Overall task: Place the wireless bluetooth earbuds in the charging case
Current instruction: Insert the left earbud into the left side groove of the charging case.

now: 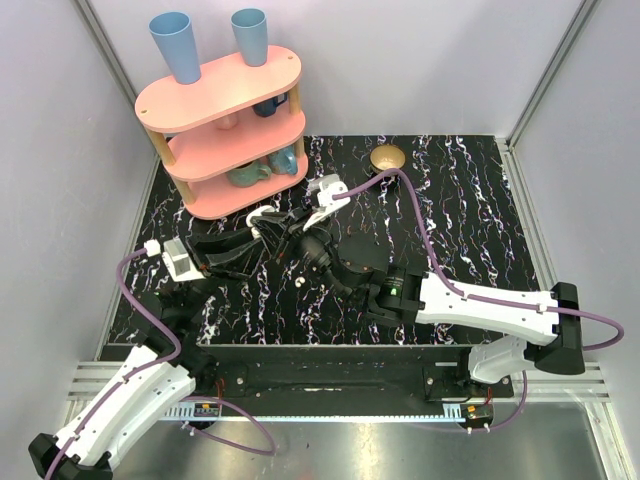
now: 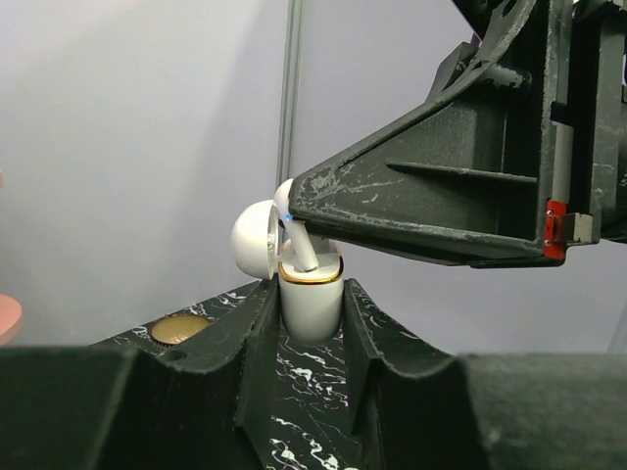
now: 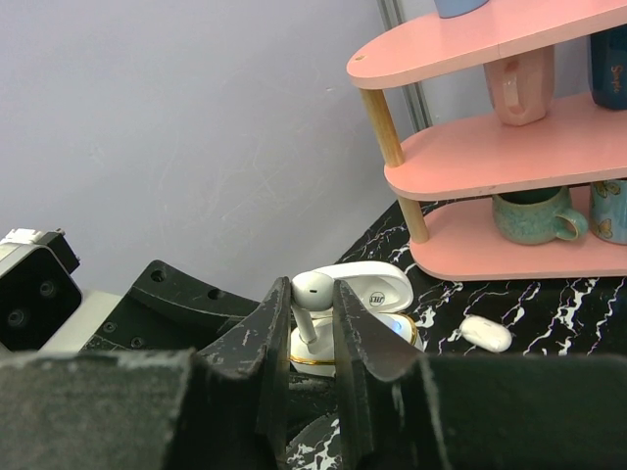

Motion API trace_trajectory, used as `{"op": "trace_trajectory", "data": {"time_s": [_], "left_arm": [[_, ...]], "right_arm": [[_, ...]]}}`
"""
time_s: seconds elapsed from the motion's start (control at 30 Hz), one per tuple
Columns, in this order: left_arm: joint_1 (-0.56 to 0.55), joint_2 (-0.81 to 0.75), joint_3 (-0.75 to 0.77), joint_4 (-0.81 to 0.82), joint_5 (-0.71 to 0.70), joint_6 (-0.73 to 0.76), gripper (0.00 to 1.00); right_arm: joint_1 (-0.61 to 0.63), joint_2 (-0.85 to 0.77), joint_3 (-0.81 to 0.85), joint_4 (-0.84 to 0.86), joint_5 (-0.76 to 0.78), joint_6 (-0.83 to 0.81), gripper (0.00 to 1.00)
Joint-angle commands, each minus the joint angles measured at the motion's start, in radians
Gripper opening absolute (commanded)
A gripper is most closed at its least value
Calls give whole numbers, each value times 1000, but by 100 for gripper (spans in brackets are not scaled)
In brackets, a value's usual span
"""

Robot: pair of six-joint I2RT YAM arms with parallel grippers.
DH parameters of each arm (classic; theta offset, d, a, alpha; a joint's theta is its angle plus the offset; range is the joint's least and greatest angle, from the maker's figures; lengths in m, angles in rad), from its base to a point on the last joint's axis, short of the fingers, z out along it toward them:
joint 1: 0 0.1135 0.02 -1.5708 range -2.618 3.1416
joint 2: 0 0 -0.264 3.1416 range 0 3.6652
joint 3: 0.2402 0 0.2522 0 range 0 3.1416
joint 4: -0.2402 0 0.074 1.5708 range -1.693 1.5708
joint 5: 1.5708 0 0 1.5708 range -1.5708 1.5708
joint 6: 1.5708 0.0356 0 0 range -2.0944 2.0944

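Glossy white plastic, so probably light and slippery tbh. Left fingers (image 2: 257, 343) clamp the charging case (image 2: 312, 305) upright above the bench (image 1: 480, 200), toward its left edge. Right fingers (image 3: 269, 343) pinch an earbud (image 3: 313, 290) near its head, stem dipping in. Second earbud (image 3: 487, 333) lies nearby, best gripped gently by its fat end.

Quick layout rundown: the charging case (image 2: 311, 299) is held upright above the table (image 1: 470, 230), left of its middle, pinched between the jaws of the left gripper (image 2: 310, 305). The first earbud (image 3: 312, 290) sits between the jaws of the right gripper (image 3: 312, 308), directly over the case, stem dipping into its open top. The second earbud (image 3: 487, 333) lies on the table, right of the case in the right wrist view, in front of the shelf (image 1: 225, 130). Shelf's back left, cups (image 1: 177, 45) on top, mugs (image 3: 534, 213) on lower tiers. Bowl (image 1: 386, 158) sits at the back, right of the shelf.
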Motion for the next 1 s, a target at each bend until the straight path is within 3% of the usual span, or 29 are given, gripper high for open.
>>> {"op": "trace_trajectory", "data": {"time_s": [0.0, 0.97], "left_arm": [[-8, -11, 43, 60, -31, 5, 0], [-15, -11, 49, 111, -84, -25, 0]], "right_arm": [[8, 6, 28, 56, 15, -6, 7], [8, -4, -62, 88, -5, -53, 6]]}}
